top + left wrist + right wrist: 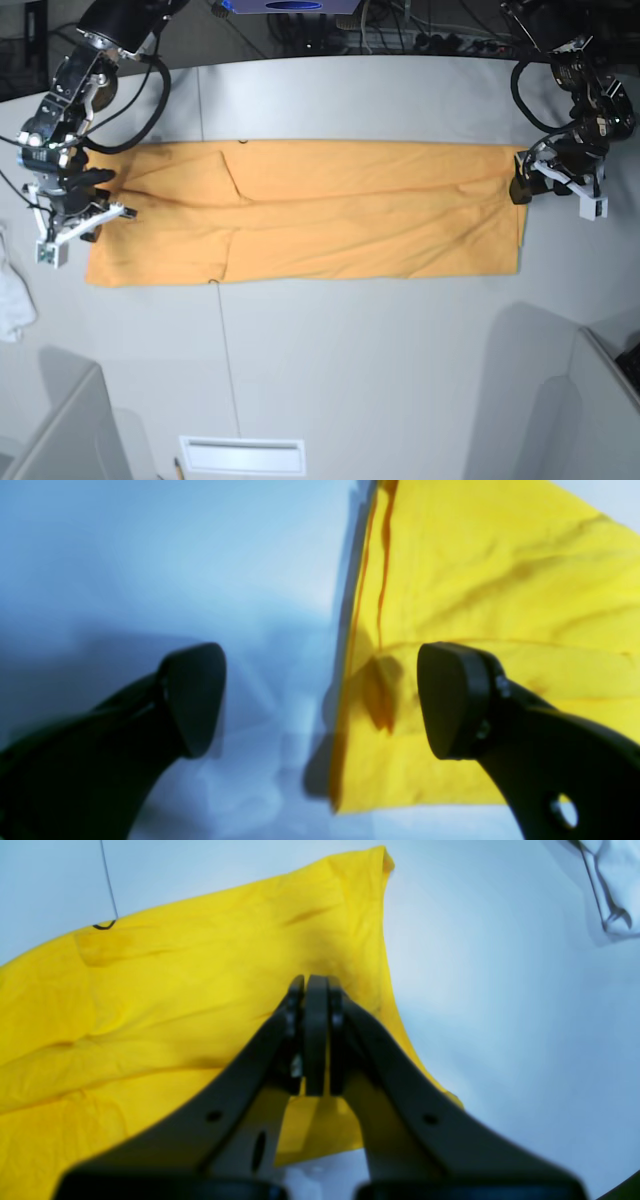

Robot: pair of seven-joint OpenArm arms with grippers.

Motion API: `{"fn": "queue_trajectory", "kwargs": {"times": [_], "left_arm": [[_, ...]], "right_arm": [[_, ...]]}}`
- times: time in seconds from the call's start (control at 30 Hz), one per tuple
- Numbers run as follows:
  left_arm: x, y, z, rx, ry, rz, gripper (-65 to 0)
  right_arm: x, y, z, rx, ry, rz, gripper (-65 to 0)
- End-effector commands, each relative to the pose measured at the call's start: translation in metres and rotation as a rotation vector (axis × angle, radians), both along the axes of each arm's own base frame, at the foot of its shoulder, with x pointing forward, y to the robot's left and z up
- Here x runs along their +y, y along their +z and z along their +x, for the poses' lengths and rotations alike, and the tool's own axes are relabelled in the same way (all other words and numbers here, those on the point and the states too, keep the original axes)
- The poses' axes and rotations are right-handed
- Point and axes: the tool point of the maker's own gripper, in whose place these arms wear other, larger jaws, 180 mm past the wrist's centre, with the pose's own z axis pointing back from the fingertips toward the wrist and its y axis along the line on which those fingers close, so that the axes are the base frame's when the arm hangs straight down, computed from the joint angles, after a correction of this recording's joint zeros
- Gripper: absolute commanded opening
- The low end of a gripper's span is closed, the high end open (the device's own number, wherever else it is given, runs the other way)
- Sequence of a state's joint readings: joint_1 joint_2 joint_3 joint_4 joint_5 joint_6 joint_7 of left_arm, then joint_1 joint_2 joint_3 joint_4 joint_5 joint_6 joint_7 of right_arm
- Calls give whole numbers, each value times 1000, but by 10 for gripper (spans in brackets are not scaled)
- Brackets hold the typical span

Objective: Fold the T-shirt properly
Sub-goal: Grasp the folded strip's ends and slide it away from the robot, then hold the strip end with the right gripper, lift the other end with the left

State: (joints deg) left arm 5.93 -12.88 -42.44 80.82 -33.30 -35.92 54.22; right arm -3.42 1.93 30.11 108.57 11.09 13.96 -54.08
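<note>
Matte pale-grey worktop [350, 340], smooth, curved far edge with dark cable clutter behind it; grey panels at the near corners and a white slotted plate at the near edge; one thin dark seam or wire runs from the shirt's near edge toward that plate. One T-shirt [330, 215]: orange-yellow cotton, lying flat across the middle of the worktop as a long horizontal band, folded lengthwise, soft creases and a central fold ridge running along it; stitched hem visible in the left wrist view; no print showing. One small white cloth [12, 300], crumpled, at the base view's left edge, apart from the shirt. Two arms, black links with white brackets, one at each end of the band. Left hand [320, 700]: black rounded pads spread wide, released, nothing between them; one finger [452, 700] over the shirt's end, the other over bare worktop, shirt edge running between them. Right hand [316, 1035]: dark flat fingers pressed together, clenched; sits over the shirt's other end near its edge; cannot tell whether any fabric is pinched between them.
</note>
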Motion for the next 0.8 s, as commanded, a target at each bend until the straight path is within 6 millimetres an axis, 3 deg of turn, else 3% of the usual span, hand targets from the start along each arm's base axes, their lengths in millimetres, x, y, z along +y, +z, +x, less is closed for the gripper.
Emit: {"fn": "queue_trajectory", "kwargs": {"times": [0.0,0.13,0.3,0.47,0.57,0.73,0.77], "left_arm": [[3,11,11,-45,-17,8,-74],[-4,-4,10,-7,-35,-24,-86],[-35,-20,12,40,-127,-48,-183],[-37,-20,12,41,-133,-49,-230],[-36,-25,9,56,-127,-60,-332],[-37,-39,10,82,-98,-109,-650],[-36,-41,12,84,-90,-120,-650]], "right_arm": [[-3,14,9,-54,1,-17,-650],[-3,13,8,-52,1,-17,-650],[-3,13,7,-49,1,-17,-650],[-3,13,7,-48,1,-16,-650],[-3,13,7,-48,1,-16,-650],[-3,11,6,-45,0,-14,-650],[-2,12,6,-51,4,-4,-650]]}}
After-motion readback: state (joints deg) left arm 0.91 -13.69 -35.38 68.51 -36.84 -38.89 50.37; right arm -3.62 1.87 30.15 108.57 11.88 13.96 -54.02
